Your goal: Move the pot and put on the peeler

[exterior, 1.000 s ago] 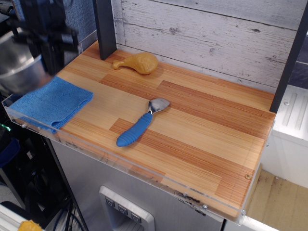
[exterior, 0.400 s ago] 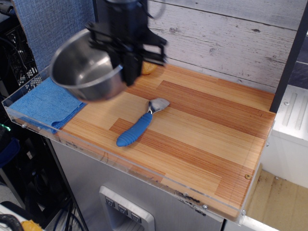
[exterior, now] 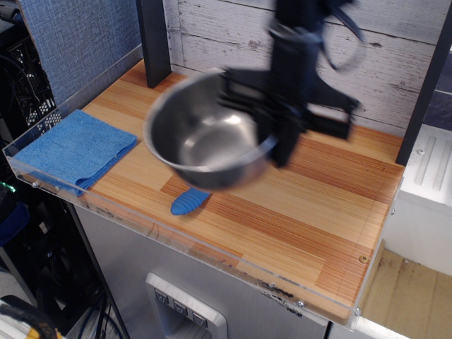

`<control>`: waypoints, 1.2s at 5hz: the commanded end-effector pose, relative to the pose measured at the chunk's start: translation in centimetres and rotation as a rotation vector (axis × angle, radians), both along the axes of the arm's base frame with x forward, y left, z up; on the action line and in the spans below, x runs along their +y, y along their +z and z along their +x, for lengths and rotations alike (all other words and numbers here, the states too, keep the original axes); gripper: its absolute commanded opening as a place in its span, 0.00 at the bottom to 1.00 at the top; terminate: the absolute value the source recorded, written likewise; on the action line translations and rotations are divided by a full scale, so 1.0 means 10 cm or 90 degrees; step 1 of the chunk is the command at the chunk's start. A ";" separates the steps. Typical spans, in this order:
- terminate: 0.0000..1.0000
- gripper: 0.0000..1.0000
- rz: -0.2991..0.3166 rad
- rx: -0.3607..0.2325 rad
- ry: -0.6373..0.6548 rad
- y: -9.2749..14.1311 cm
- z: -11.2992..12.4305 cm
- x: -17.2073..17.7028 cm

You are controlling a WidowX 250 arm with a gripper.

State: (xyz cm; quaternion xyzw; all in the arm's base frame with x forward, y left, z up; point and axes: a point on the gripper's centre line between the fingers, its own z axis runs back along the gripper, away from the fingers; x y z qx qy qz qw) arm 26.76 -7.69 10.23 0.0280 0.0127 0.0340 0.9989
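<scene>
My gripper (exterior: 272,138) is shut on the right rim of the shiny steel pot (exterior: 205,131) and holds it in the air, open side up and tilted a little, over the middle of the wooden tabletop (exterior: 318,212). The image of arm and pot is blurred by motion. The peeler lies under the pot; only the end of its ribbed blue handle (exterior: 188,201) shows below the pot's lower edge. Its metal head is hidden.
A folded blue cloth (exterior: 74,148) lies at the left end of the tabletop. A dark post (exterior: 154,39) stands at the back left and a white plank wall behind. A clear plastic rim (exterior: 141,229) runs along the front edge. The yellow toy drumstick is hidden.
My gripper has carried the pot rightward from beyond the table's left edge, over the cloth, to above the peeler. The pot now covers the peeler's head and the drumstick.
</scene>
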 end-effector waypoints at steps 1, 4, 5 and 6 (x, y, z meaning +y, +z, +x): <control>0.00 0.00 0.010 0.063 -0.127 -0.40 0.17 -0.54; 0.00 0.00 0.033 0.097 -0.128 -0.62 0.30 -0.45; 0.00 1.00 0.009 0.095 -0.165 -0.62 0.30 -0.45; 0.00 1.00 -0.010 0.074 -0.175 -0.62 0.31 -0.46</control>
